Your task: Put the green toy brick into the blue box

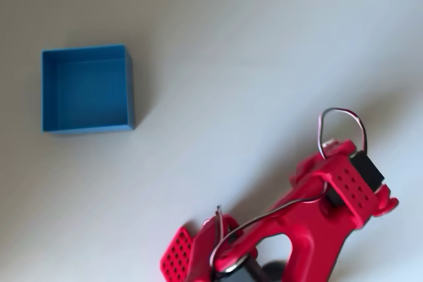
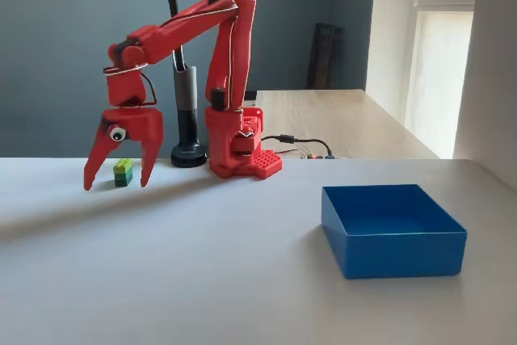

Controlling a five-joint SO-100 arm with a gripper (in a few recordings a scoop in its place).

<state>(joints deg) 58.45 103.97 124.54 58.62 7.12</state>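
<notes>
The green toy brick [image 2: 123,172] stands on the white table at the left of the fixed view, lime on top and darker below. My red gripper [image 2: 119,185] hangs open over it, one finger [image 2: 95,169] to its left and the other to its right, tips close to the table; neither finger appears to press on the brick. The blue box [image 2: 393,229] sits far off at the right, with nothing in it. From overhead the blue box [image 1: 86,88] lies at the upper left and my arm's wrist [image 1: 350,186] reaches in at the lower right, covering whatever is beneath it.
The arm's red base [image 2: 241,149] stands behind the brick, beside a black pole on a round foot [image 2: 187,119]. A wooden table [image 2: 343,119] lies further back. White tabletop [image 2: 226,240] stretches between the brick and the box.
</notes>
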